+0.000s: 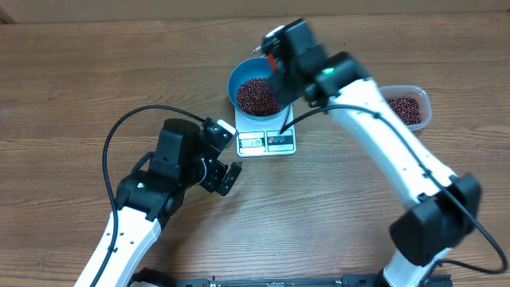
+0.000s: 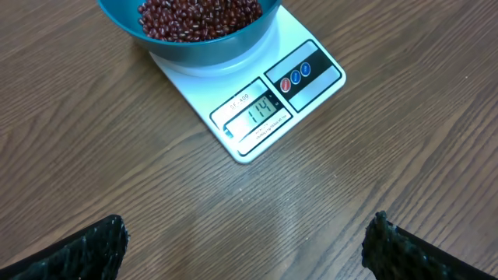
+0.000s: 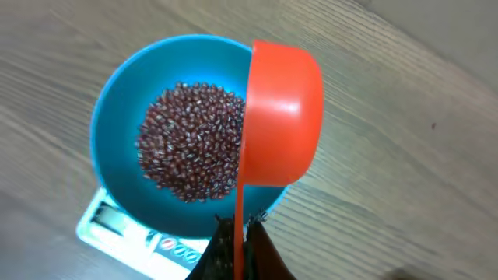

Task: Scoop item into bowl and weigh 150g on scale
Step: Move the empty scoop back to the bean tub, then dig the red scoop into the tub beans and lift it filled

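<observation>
Two arms over a wood-grain table (image 1: 80, 80), and the action is up at the scale (image 1: 267, 142): a flat white rectangle, smooth plastic, with its display and round buttons along the near edge. The left wrist view catches the display reading 114.

Sitting on top of it is the bowl (image 1: 237, 80), round, deep, glossy bright blue. Inside is a mound of beans (image 1: 256, 96), small, oval, dark red-brown with a slight shine, heaped in the middle with bare blue wall all round.

Off to the right, well apart, sits a clear rounded-rectangular tub (image 1: 421, 97) with more of the same beans in it.

Now the right arm. It reaches long across the table from the lower right, white links stretched out, wrist over the bowl's far right side. The right gripper (image 3: 237, 249) is clamped on the thin handle of an orange-red plastic scoop (image 3: 282, 117). The scoop is turned on its side above the bowl's right rim, rounded back facing outward, flat mouth edge toward the beans. Whether anything is inside it, I cannot tell.

The left arm is folded back at lower left, elbow bent, cable looping over it. The left gripper (image 1: 225, 154) hangs spread wide and holds nothing, its dark textured fingers (image 2: 85, 253) at both lower corners of its own camera, pointed at the scale from just beside it.
</observation>
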